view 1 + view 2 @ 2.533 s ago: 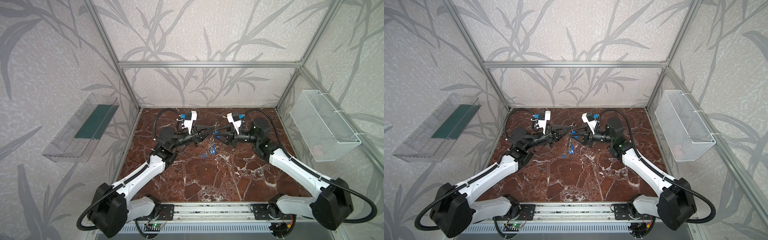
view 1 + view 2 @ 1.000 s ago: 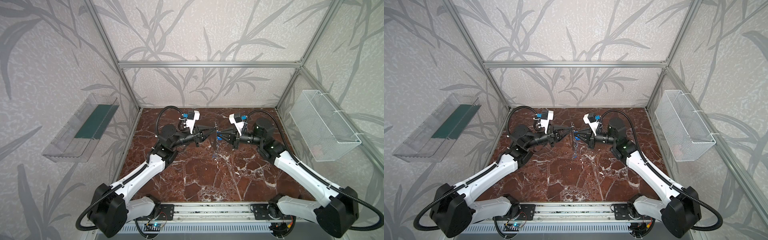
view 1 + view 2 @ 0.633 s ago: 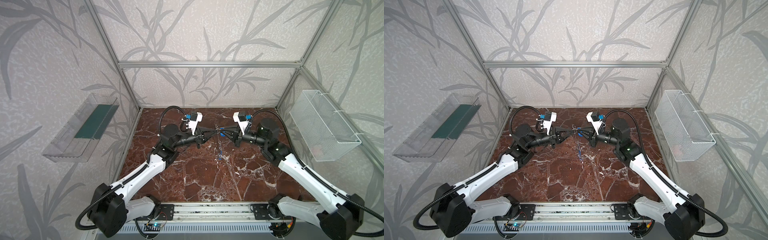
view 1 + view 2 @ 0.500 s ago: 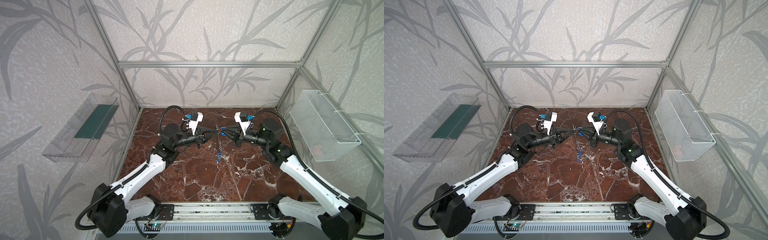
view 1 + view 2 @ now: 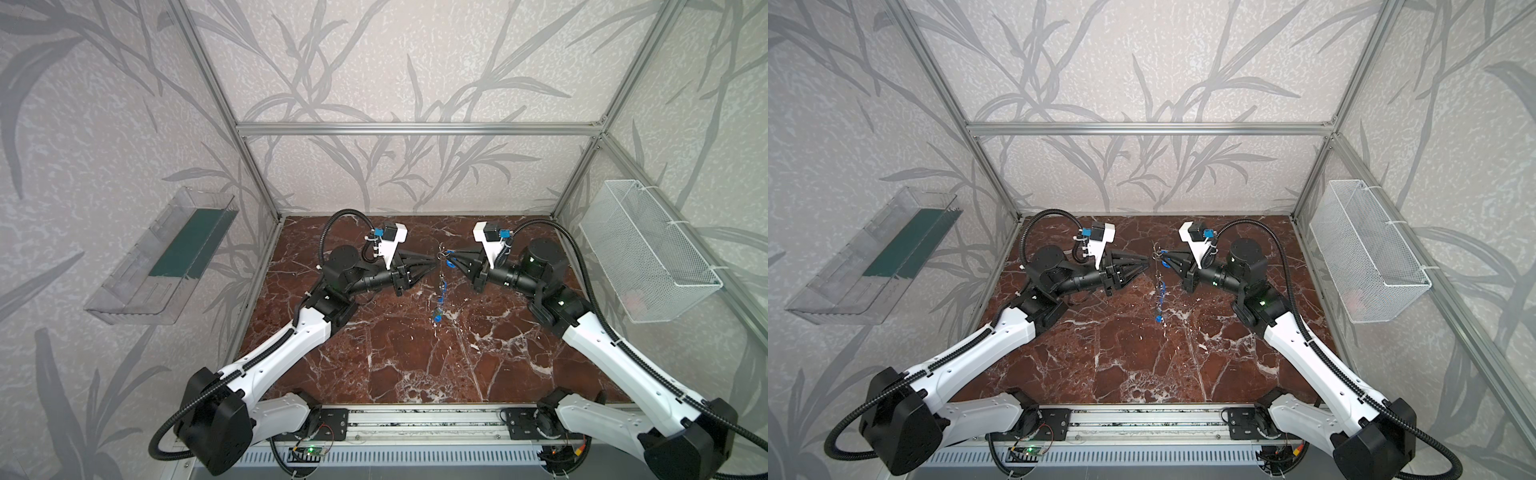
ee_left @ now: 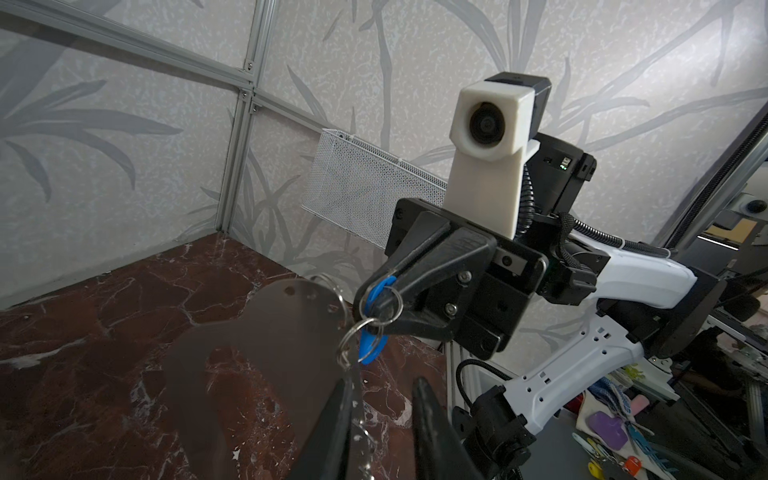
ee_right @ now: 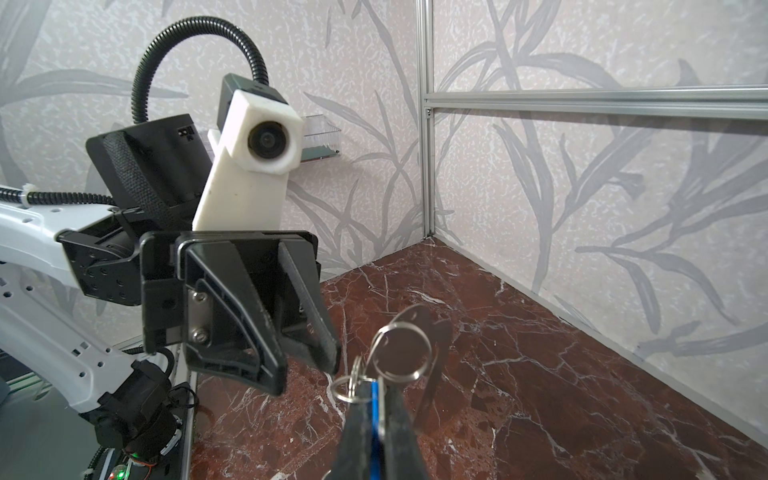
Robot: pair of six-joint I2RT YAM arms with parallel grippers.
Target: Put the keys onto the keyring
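My right gripper point(image 7: 376, 388) is shut on a blue key tag point(image 6: 376, 296), high above the middle of the table. Small silver rings link that tag to the keyring point(image 6: 266, 332), a flat grey metal plate that hangs down from them. In the right wrist view the keyring point(image 7: 434, 357) shows edge-on. In both top views more keys point(image 5: 437, 316) point(image 5: 1158, 319) with blue tags dangle in a string below the right gripper point(image 5: 451, 262). My left gripper point(image 6: 382, 382) faces it closely, open, with nothing between its fingers point(image 7: 320, 332). A silver key brushes one of them.
A white wire basket point(image 5: 648, 253) hangs on the right wall. On the left wall is a clear plastic shelf point(image 5: 166, 257). The brown marble table point(image 5: 415, 365) lies far below the hanging bunch. Aluminium frame posts stand at the corners.
My left gripper has opened and let go. The right one drew back to the right, and the bunch now hangs from the right gripper alone.
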